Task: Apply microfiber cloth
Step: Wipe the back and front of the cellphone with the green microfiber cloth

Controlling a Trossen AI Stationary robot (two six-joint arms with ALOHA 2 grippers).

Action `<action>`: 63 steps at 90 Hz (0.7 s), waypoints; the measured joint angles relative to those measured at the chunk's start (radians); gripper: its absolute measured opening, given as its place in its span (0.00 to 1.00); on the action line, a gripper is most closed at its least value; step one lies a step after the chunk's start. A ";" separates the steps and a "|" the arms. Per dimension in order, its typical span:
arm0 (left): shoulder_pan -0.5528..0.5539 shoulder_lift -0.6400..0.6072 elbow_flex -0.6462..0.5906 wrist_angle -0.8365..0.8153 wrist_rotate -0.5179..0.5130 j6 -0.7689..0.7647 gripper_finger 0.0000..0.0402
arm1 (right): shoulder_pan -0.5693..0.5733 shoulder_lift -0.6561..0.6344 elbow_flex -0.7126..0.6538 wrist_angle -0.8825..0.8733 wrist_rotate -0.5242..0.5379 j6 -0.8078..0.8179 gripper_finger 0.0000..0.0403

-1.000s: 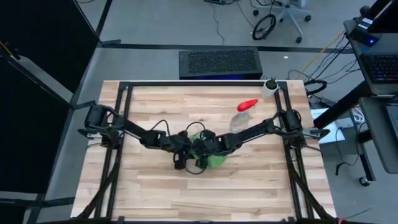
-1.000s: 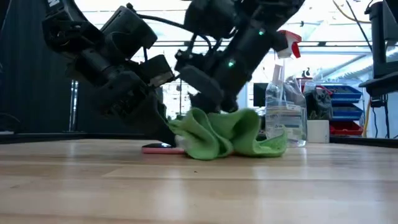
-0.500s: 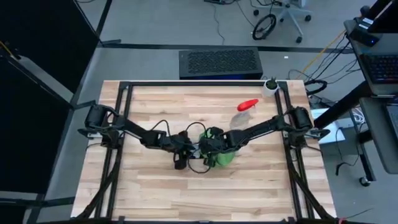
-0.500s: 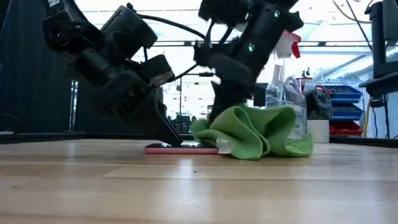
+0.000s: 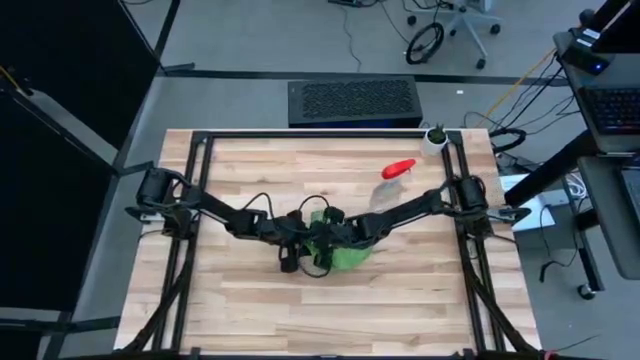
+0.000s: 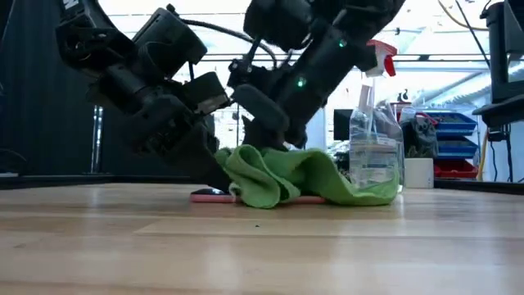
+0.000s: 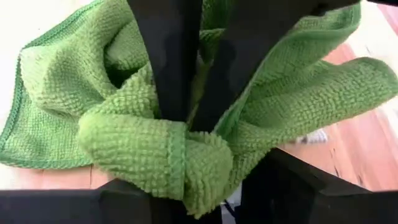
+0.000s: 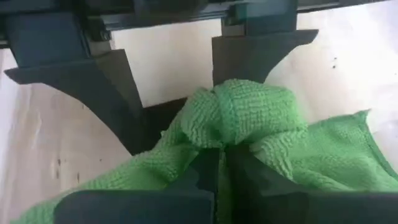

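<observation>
Your right gripper (image 6: 258,123), clamped on the cloth (image 6: 295,176), has dragged it back toward nine o'clock over the phone (image 6: 209,194); left gripper's (image 5: 290,258) state unclear

The microfiber cloth (image 6: 286,176) hides most of a thin pink-edged thing (image 6: 209,195) on my desk (image 6: 262,246). From above, my arms cover most of the cloth.

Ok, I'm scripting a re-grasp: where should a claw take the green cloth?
Probably at the raised bunched fold of the microfiber cloth, coming from above: that ridge stands off the table, while the rest lies flat. The right claw pinches such a bunch.
</observation>
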 joint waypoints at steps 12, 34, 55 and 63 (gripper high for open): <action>0.000 0.000 0.000 0.000 0.000 0.005 0.46 | 0.011 0.001 0.005 -0.093 0.008 0.015 0.00; 0.000 0.000 0.000 0.002 0.000 0.002 0.46 | 0.018 -0.107 -0.005 -0.341 0.001 0.047 0.00; 0.000 0.000 0.000 0.003 0.000 0.001 0.46 | 0.000 -0.192 -0.007 -0.486 0.067 0.047 0.00; 0.000 0.000 0.000 0.003 0.000 0.001 0.46 | -0.005 -0.212 -0.006 -0.343 0.091 0.023 0.00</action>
